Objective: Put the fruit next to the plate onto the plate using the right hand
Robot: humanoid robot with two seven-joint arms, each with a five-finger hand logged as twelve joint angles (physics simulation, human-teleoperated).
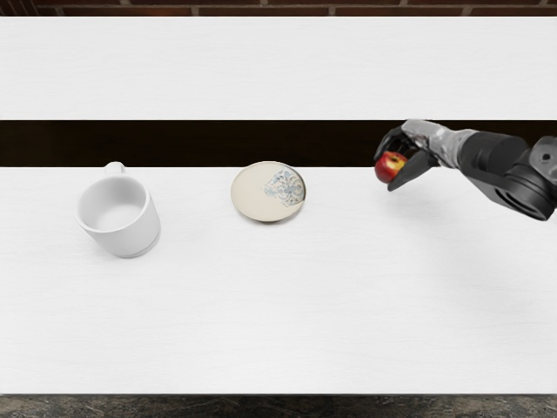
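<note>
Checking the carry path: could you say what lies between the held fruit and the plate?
Head view shows only bare table between the fruit and the plate.

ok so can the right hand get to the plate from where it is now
Probably yes. The right hand, shut on the apple, is off to the right of the plate and nothing stands on the table between them. The mug sits left of the plate, out of the way.

Right hand (409, 155) (arm outstretched) curls fingers (407, 177) around the fruit (389, 165).
</note>
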